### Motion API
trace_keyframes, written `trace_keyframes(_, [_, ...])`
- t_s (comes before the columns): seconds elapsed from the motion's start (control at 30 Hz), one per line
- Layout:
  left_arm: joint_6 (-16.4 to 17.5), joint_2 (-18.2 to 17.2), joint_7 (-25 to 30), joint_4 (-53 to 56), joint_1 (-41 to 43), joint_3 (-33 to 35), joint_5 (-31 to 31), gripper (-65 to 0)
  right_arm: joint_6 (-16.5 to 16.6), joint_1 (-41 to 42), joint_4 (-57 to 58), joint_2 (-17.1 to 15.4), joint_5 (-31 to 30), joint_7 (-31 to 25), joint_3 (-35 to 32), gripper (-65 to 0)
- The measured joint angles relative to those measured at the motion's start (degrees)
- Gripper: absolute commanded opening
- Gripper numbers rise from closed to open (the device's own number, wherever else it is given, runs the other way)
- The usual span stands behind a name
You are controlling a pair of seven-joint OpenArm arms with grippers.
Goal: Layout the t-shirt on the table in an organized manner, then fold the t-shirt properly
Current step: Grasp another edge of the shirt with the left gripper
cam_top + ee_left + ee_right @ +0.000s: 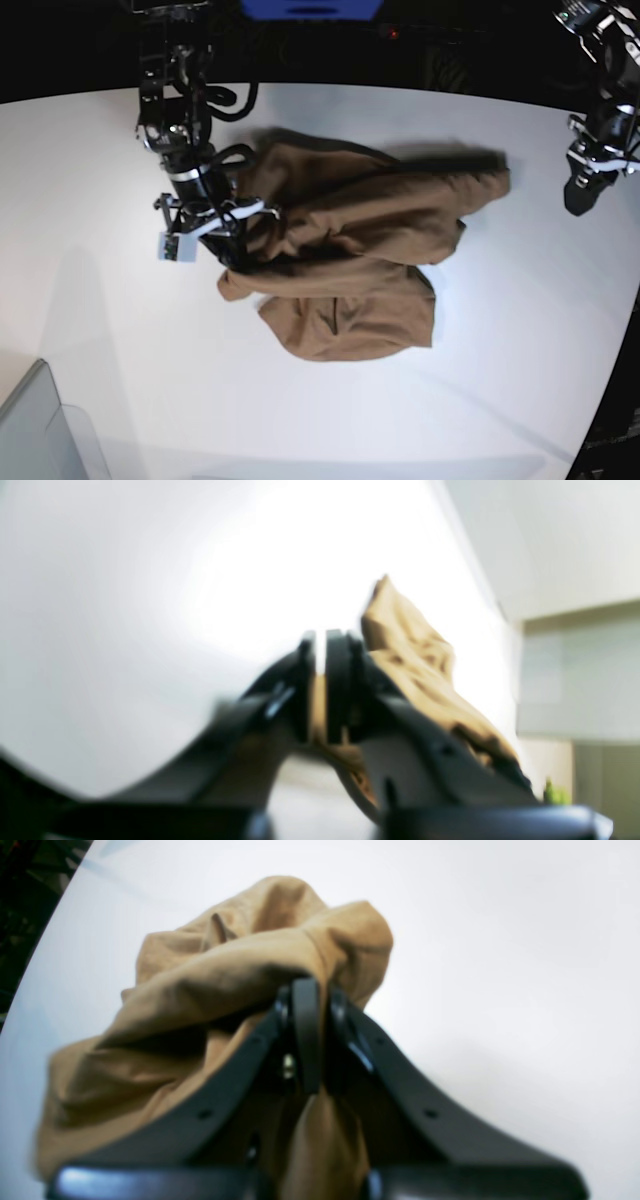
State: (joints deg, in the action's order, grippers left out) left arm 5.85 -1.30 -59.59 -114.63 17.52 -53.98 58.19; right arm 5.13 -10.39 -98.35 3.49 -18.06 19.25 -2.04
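On the white matte table, our right gripper pinched the bunched tan cloth t-shirt at its left edge; our left gripper looked barely parted. Soft, light; shoulder seams seemed best.

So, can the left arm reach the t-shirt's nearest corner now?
Probably yes: the left gripper hangs apart from the t-shirt, only white table between them, and the right gripper holds the far side.

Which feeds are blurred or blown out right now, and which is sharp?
Left wrist view: heavily blurred, table glaring white. Right wrist view: softer blur, t-shirt folds readable. Base view: sharpest; fisheye bends the table edge, dark surround, shirt casts a shadow along its far side.
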Motion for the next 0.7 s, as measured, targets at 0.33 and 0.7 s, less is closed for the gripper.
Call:
trace_keyframes(0.33, [2.91, -3.45, 0.85, 10.6, -15.72, 7.1, -4.07, -39.9, 0.0, -2.97, -0.44, -1.77, 0.02, -0.55, -0.11, -65.0])
trace_keyframes(0.7, [2.8, 2.86, 13.68, 39.89, -29.99, 26.08, -24.28, -39.9, 0.02, -5.57, -1.01, -1.75, 0.02, -0.31, -0.37, -65.0])
